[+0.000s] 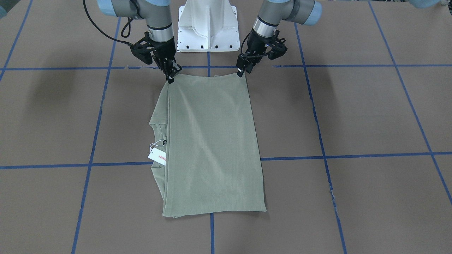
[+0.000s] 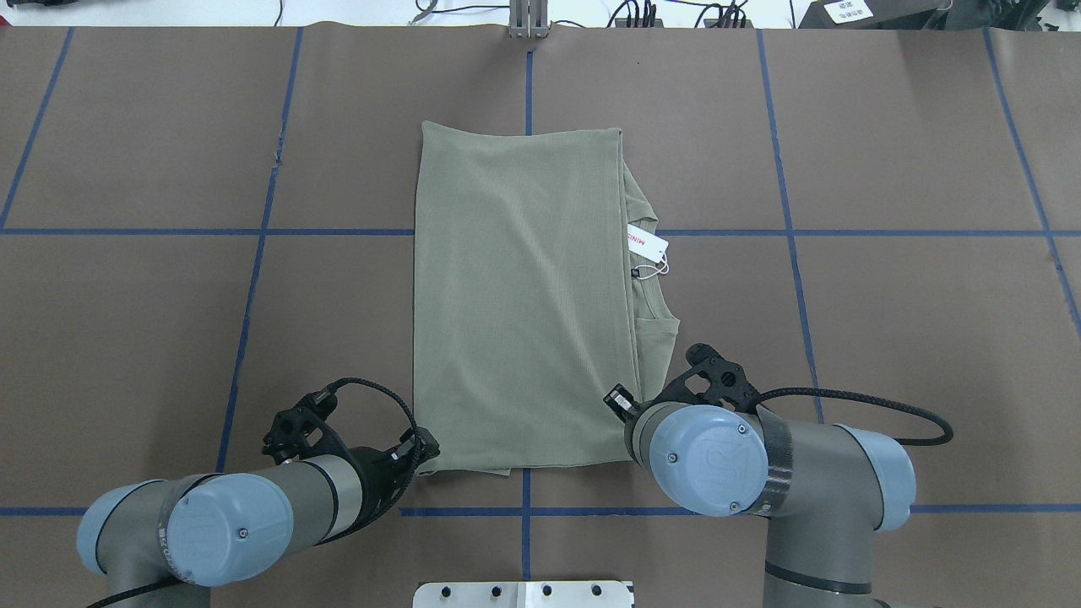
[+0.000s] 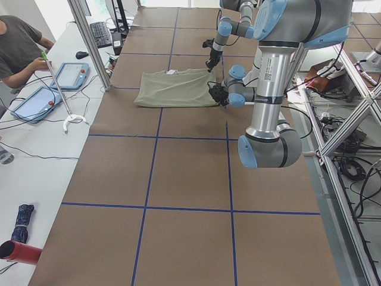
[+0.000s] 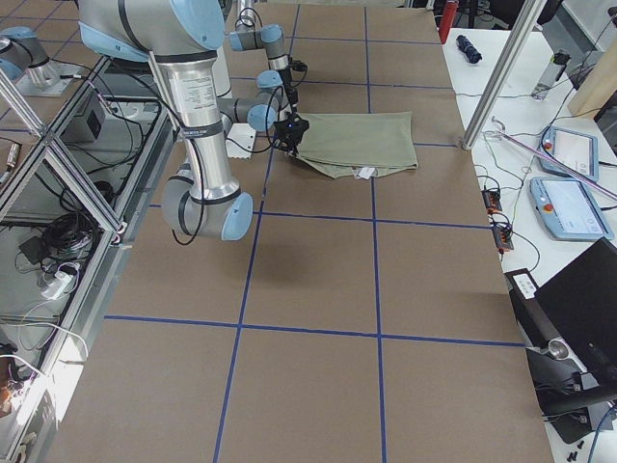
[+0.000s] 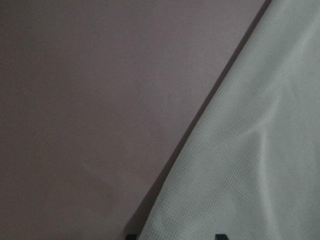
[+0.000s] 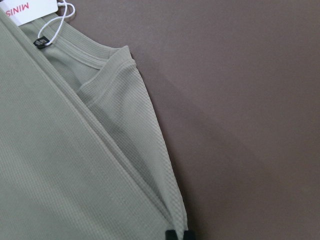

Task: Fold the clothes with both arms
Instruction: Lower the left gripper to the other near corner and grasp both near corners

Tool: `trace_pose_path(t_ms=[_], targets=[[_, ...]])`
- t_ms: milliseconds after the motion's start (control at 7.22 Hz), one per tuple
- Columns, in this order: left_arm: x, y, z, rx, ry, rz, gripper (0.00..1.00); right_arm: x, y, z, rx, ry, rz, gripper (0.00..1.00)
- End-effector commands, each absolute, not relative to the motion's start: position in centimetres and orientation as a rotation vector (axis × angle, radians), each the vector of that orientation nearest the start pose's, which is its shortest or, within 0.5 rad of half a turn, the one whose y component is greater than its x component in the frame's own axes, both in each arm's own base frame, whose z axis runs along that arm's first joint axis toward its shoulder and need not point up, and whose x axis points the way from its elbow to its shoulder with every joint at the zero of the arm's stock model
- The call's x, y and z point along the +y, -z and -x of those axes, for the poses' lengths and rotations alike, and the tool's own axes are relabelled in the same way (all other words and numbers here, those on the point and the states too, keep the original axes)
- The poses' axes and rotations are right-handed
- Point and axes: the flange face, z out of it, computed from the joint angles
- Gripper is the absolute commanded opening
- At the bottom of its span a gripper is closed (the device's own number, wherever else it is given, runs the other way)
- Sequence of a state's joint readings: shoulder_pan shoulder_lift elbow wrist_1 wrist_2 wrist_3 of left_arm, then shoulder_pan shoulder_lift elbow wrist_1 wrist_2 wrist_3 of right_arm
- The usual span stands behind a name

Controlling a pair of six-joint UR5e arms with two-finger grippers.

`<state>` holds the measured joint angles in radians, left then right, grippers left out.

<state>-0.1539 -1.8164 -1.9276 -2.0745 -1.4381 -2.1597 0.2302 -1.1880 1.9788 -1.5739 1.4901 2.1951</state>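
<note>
Nearest the robot stands its white pedestal base (image 1: 207, 26), with an arm reaching down on either side of it to the brown counter (image 1: 353, 113). Both arms end at the shirt's (image 1: 212, 141) closest edge, one at each corner.

The right tool (image 1: 172, 76) meets the corner on the robot's right. In its wrist view we see the black fingertips (image 6: 171, 235) drawn together right at the cloth's corner, pinching it. The left tool (image 1: 242, 72) meets the other corner. In its wrist view the two dark fingertips (image 5: 132, 236) show well apart at the bottom of the frame, with pale ribbed cloth lying between them, so we read this tool as spread around the edge and not closed.

Beyond the tools the sage-green shirt lies flat in the counter's middle, folded into a long rectangle that runs away from the robot. A smooth top layer covers most of it. Along the robot's right side a lower layer peeks out with the ribbed collar, and the white hang tag (image 1: 157, 155) with red lettering juts from it onto the counter. The shirt lies over a crossing of the blue tape lines (image 1: 353, 155). Past the counter's long edge, a person (image 3: 18, 44) sits at a side table.
</note>
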Motion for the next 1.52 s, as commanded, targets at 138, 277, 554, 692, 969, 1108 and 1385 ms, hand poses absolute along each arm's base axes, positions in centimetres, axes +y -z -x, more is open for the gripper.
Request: trace_pose_path(t_ms=[138, 277, 554, 692, 969, 1108, 1385], targets=[[-23.1, -30.9, -53.8, 1.127, 0.738, 0.126, 0.13, -26.9, -27.8, 52.8, -0.812, -0.84, 0.081, 0.0], [-23.8, -30.4, -53.6, 1.137, 0.748, 0.12, 0.0, -26.9, -27.8, 52.7, -0.811, -0.841, 0.082, 0.0], [-25.7, -26.9, -51.8, 1.212, 0.772, 0.115, 0.0, -26.9, -27.8, 52.8, -0.811, -0.84, 0.082, 0.0], [-25.7, -25.1, -49.8, 1.257, 0.768, 0.12, 0.0, -26.6, -27.2, 52.5, -0.825, -0.836, 0.087, 0.0], [-23.9, -22.7, -46.7, 1.273, 0.761, 0.15, 0.0, -22.7, -26.5, 51.8, -0.847, -0.775, 0.122, 0.0], [-20.8, -21.4, -46.6, 1.272, 0.768, 0.232, 0.0, -20.2, -26.6, 49.8, -0.858, -0.76, 0.154, 0.0], [-18.8, -17.6, -43.1, 1.307, 0.768, 0.298, 0.0, -20.2, -22.4, 44.4, -0.976, -0.851, 0.226, 0.0]])
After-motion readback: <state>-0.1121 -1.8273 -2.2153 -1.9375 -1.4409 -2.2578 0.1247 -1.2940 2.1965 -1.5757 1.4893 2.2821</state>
